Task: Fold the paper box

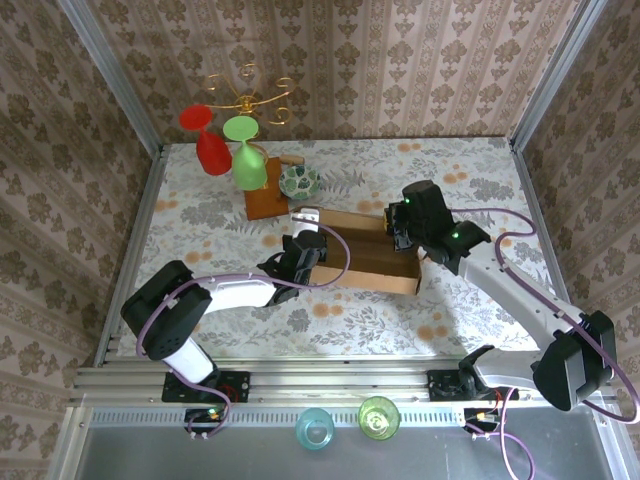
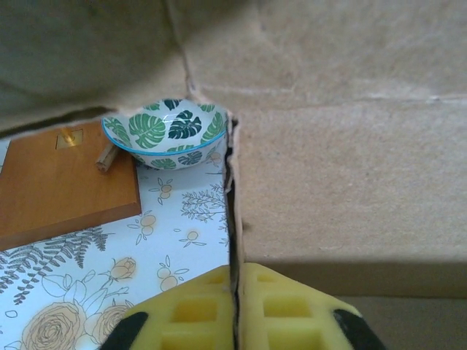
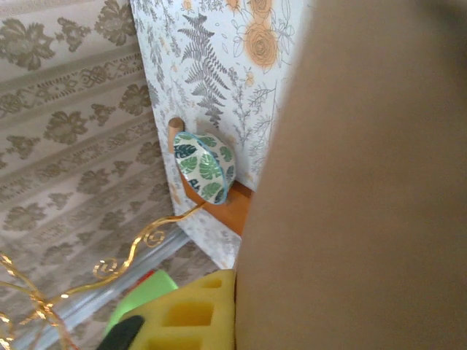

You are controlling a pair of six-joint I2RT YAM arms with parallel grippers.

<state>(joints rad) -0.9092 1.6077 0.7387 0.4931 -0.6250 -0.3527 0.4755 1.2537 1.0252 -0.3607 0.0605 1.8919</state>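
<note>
The tan paper box (image 1: 365, 262) lies mid-table as a shallow open tray between my two grippers. My left gripper (image 1: 302, 250) is at its left end. In the left wrist view its yellow pads (image 2: 193, 310) are pinched shut on the thin upright edge of a cardboard wall (image 2: 350, 168), at the gripper (image 2: 237, 313). My right gripper (image 1: 400, 232) is at the box's far right corner. In the right wrist view one yellow pad (image 3: 190, 313) presses against a cardboard panel (image 3: 365, 182) that hides the other finger.
A leaf-patterned bowl (image 1: 299, 180) sits beside a reddish wooden board (image 1: 268, 203) just behind the box's left end. Behind them a red glass (image 1: 207, 140) and a green glass (image 1: 246, 152) hang upside down from a gold rack (image 1: 247, 97). Two cups (image 1: 315, 428) stand below the table's near rail.
</note>
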